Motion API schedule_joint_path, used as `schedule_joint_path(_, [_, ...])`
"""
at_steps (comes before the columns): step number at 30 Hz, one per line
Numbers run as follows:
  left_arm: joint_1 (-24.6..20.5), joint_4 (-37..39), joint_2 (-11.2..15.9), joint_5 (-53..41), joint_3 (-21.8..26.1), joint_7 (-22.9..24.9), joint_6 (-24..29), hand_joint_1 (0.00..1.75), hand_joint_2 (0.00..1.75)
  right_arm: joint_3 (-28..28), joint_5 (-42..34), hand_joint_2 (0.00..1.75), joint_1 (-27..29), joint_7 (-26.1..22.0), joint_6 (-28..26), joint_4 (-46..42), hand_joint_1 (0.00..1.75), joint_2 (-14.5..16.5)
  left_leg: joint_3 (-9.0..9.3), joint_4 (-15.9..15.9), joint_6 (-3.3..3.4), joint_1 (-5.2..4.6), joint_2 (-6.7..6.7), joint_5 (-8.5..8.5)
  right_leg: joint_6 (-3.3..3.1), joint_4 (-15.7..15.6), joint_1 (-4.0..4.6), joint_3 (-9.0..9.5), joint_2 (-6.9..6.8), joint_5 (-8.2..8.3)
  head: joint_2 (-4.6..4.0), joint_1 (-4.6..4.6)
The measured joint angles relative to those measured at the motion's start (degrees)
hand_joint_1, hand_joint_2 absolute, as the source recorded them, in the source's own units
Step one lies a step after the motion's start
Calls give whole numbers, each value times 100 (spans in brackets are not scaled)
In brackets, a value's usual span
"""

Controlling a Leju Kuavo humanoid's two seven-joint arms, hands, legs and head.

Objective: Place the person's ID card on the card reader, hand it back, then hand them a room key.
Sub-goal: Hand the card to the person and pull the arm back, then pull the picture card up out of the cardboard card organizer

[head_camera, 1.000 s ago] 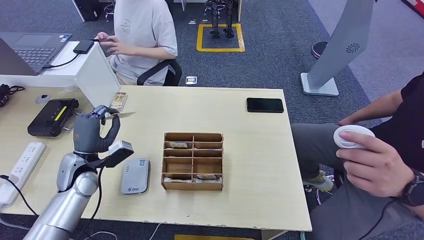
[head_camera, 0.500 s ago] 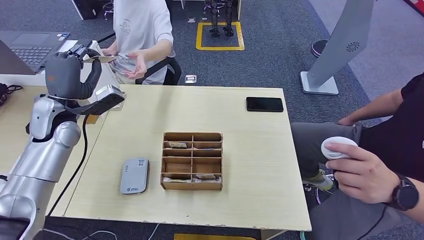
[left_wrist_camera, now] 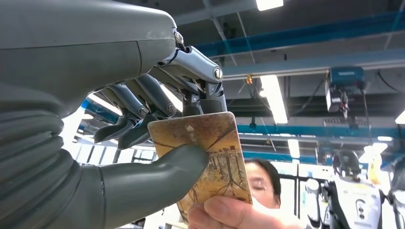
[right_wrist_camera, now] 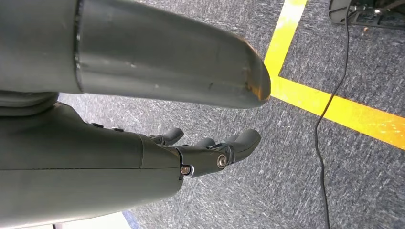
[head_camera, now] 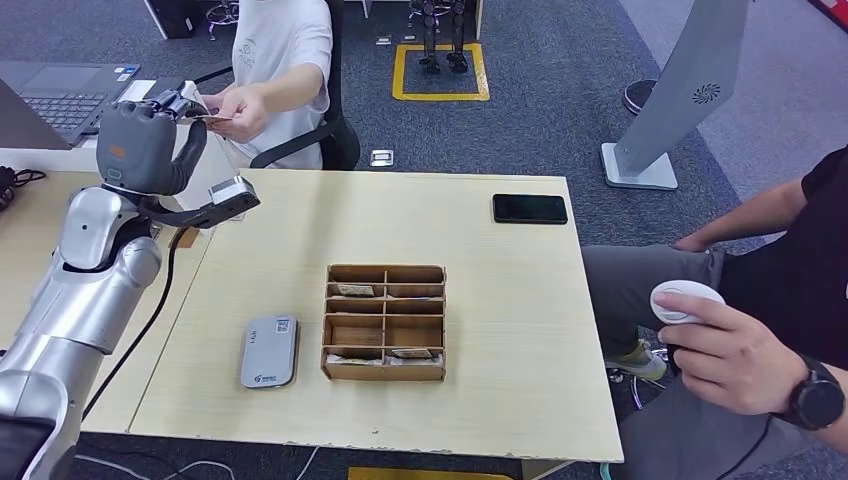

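My left hand (head_camera: 142, 143) is raised high at the table's far left and pinches the ID card (left_wrist_camera: 210, 157), a tan card with a painted picture, between thumb and fingers. The person in a white shirt (head_camera: 285, 50) seated across reaches out, and their fingers (head_camera: 232, 110) touch the card's (head_camera: 205, 112) free end; their thumb (left_wrist_camera: 229, 212) presses on its edge. The grey card reader (head_camera: 270, 350) lies flat near the table's front left. A wooden compartment box (head_camera: 386, 322) with key cards stands mid-table. My right hand (right_wrist_camera: 210, 152) hangs over the carpet, fingers apart, holding nothing.
A black phone (head_camera: 529, 209) lies at the table's far right edge. A second person (head_camera: 770, 330) sits at the right, holding a white round device (head_camera: 683, 300). A laptop (head_camera: 60, 95) sits on the desk at the far left.
My left arm swung the card up from over the table toward the seated person. Their hand has come out and now touches the card's end.
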Motion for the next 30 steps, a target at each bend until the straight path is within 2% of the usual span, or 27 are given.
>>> schedule_joint_path(7, [6,162,40,11,-131,-50,9,175,175,45,0,0,-3,-1,2,15,0,-8,-4,0,0,0,4,-1,0,0,0,-5,4,0,0,0])
schedule_joint_path(11, [7,201,40,119,-147,-106,-58,0,175,70,0,0,-5,-1,2,19,0,-8,-12,0,0,0,4,-2,0,0,0,-11,4,-1,0,1])
schedule_joint_path(18, [88,168,38,700,-149,-227,-570,0,175,85,-30,0,-7,-1,2,22,0,-8,-12,0,-2,-1,3,-4,1,0,-1,-12,3,-2,0,1])
schedule_joint_path(30, [155,114,38,765,-149,-227,-625,0,175,85,-44,0,5,-1,2,22,0,-8,-11,0,-1,-1,3,-2,1,0,-1,-11,3,-1,0,0])
